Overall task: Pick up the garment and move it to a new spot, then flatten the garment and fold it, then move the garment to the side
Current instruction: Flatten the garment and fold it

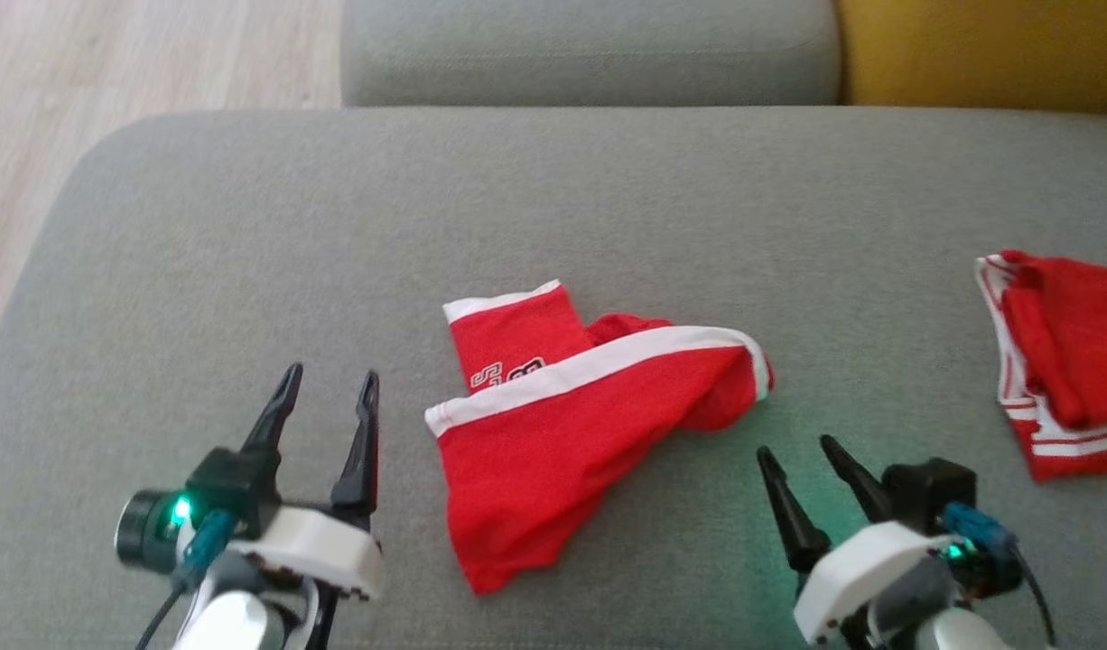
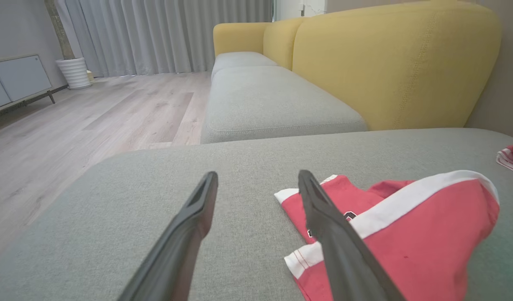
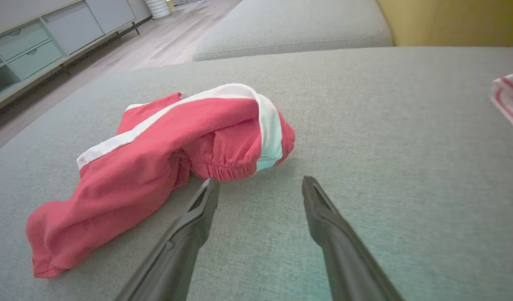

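Observation:
A crumpled red garment (image 1: 562, 424) with a white stripe and dark lettering lies bunched in the middle of the grey cushion (image 1: 553, 217). My left gripper (image 1: 330, 379) hovers open just left of it, nothing between its fingers. In the left wrist view the garment (image 2: 407, 234) sits to the right of that gripper (image 2: 258, 177). My right gripper (image 1: 795, 450) stands open just right of the garment's lower edge. In the right wrist view, the garment (image 3: 156, 167) lies ahead and to the left of the open gripper (image 3: 260, 183), its gathered waistband close to the left fingertip.
A second red and white garment (image 1: 1059, 361) lies bunched at the cushion's right edge. Beyond the cushion are another grey seat (image 1: 590, 50) and a yellow backrest (image 1: 987, 50). Wooden floor (image 1: 111, 81) lies to the left. A low cabinet (image 3: 39, 46) stands by the wall.

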Robot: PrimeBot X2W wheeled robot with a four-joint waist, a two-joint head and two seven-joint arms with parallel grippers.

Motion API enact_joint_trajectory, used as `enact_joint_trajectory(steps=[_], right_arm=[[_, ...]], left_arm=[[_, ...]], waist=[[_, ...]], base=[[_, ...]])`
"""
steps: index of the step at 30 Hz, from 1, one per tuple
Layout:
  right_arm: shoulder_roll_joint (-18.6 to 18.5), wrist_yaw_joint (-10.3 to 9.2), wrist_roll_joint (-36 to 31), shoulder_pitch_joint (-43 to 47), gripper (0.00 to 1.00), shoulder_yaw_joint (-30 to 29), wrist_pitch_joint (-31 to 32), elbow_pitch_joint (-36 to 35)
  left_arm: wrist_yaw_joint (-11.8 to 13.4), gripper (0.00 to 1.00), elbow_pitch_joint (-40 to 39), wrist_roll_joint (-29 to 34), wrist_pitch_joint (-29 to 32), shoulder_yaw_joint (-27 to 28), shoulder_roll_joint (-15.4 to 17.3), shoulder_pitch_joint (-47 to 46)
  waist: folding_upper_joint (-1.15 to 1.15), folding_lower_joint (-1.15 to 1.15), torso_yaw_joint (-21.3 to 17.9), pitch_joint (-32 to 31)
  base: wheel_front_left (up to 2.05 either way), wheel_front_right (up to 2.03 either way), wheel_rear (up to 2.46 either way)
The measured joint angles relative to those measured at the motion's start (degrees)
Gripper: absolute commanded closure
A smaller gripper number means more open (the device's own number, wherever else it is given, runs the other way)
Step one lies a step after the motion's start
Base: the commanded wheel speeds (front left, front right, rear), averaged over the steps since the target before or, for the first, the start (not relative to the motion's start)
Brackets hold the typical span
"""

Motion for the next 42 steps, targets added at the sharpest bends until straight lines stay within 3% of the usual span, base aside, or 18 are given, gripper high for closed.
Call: enact_joint_trajectory(steps=[17,18,19,20,24,31,37,42], right_arm=[[-0.18,0.0,9.94,-17.25,0.0,3.02,-8.94,25.35],[-0.18,0.0,10.66,-17.97,0.5,3.28,-9.34,26.25],[-0.18,0.0,10.8,-18.69,0.82,3.54,-9.73,27.16],[-0.18,0.0,10.8,-19.32,1.0,3.68,-10.18,27.97],[-0.18,0.0,9.33,-20.57,1.0,2.34,-12.61,29.2],[-0.65,0.0,-0.8,-20.58,1.0,-3.83,-12.33,24.92],[-5.99,0.0,-10.05,-19.78,1.0,-7.01,-7.22,15.96],[-10.13,0.0,-14.54,-18.42,1.0,-5.47,-2.09,9.28]], left_arm=[[-1.43,0.0,2.75,0.0,-1.15,-1.45,-1.69,-5.36],[-1.43,0.0,2.85,0.0,-1.16,-1.46,-1.77,-5.48],[-1.43,0.0,2.94,0.0,-1.45,-1.47,-1.79,-5.5],[-1.43,0.0,3.02,0.0,-1.63,-1.49,-1.81,-5.49],[-1.43,0.0,3.32,-0.01,-1.67,-1.49,-1.99,-5.51],[-1.4,0.0,3.41,-0.53,-2.18,-1.45,-2.27,-5.5],[-1.4,0.0,3.49,-0.64,-2.69,-1.36,-2.56,-5.54],[-1.41,0.0,3.69,-0.94,-2.92,-1.36,-2.71,-6.01]], waist=[[0.0,0.0,3.53,5.69],[0.0,0.0,3.52,5.81],[0.0,0.0,3.47,5.93],[0.0,0.0,3.43,6.03],[0.0,0.0,3.22,6.27],[0.0,0.0,1.84,6.63],[0.0,0.0,0.92,7.11],[0.0,0.0,0.63,7.58]], base=[[0.0,0.0,0.0],[0.0,0.0,0.0],[0.0,0.0,0.0],[0.0,0.0,0.0],[0.0,0.0,0.0],[0.0,0.0,0.0],[0.0,0.0,0.0],[0.0,0.0,0.0]])
